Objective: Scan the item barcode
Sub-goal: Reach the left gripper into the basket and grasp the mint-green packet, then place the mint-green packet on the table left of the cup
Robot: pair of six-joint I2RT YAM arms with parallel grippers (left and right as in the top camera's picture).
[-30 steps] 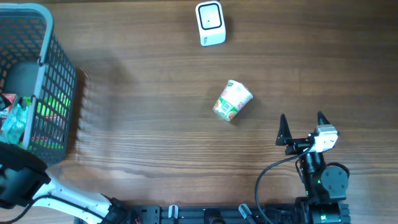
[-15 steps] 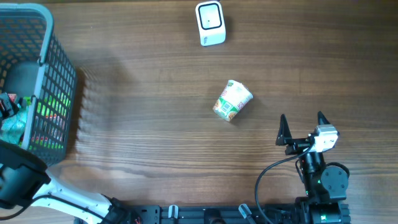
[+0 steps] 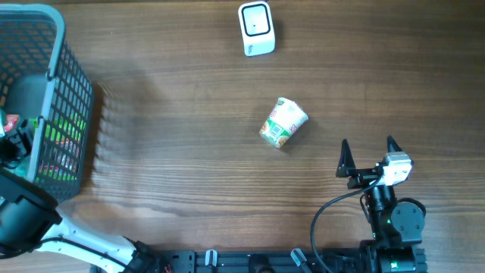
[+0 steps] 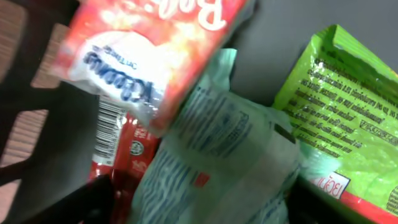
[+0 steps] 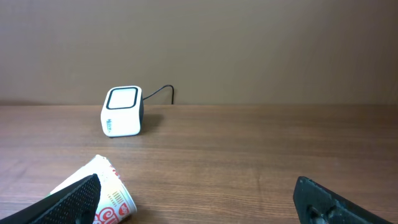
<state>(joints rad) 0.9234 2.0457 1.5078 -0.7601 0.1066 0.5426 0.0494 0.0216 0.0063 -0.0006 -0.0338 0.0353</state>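
The left gripper (image 4: pixel 205 206) is deep inside the basket (image 3: pixel 72 114). Only two dark, blurred finger stubs show in the wrist view's bottom corners, either side of a pale green packet (image 4: pixel 217 149). Whether they are pinching it or only flanking it cannot be told. From overhead the arm covers most of this spot.

The pale green packet is crinkly film with fine print too soft to read. A red packet (image 4: pixel 149 43) lies tilted over its upper left, glossy, with a barcode (image 4: pixel 109 124) showing on another red packet beneath it. To the right lies a bright green packet (image 4: pixel 348 106), cut off by the frame. The basket is grey plastic lattice and sits at the table's (image 3: pixel 189 174) far left; its left side runs out of frame.

The right gripper (image 3: pixel 367 144) sits low at the near right, its two black fingers spread wide and empty. Bare wood grain lies around it.

Beyond it, near the middle, a paper cup (image 3: pixel 283 122) lies on its side, well apart from everything. Further back stands the scanner (image 3: pixel 256 29), a small white rounded box with a dark-rimmed window and a thin cable (image 5: pixel 158 92) behind it.
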